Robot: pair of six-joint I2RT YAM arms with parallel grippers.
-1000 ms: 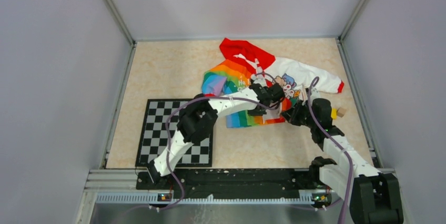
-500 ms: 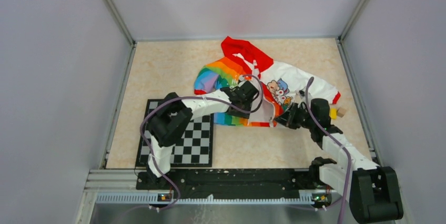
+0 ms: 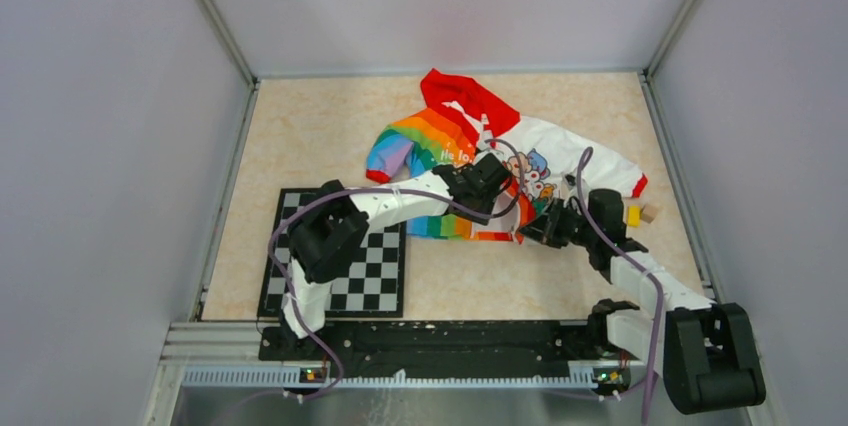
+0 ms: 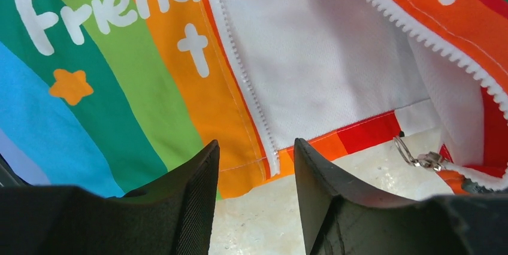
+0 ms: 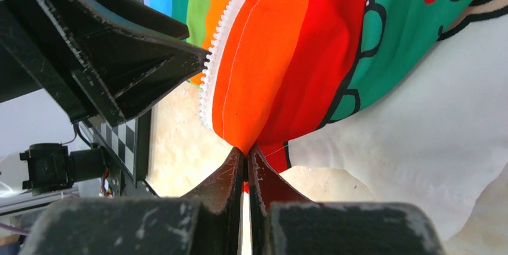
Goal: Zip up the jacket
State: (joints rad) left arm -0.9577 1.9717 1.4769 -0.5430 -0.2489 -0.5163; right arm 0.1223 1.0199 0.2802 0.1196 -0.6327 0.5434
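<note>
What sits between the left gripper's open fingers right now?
The rainbow-side zipper end of the jacket, ungripped, tabletop below; left wrist view shows it.

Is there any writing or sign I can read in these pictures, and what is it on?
"friend": white letters on the rainbow half of the jacket, left wrist view; the picture edge cuts their tops, so more may stand above.
"+": a white cross on the orange stripe, with an orange star to its left.
Top view: other white lettering on the rainbow half reads "He lo".
Nothing else is legible.
</note>
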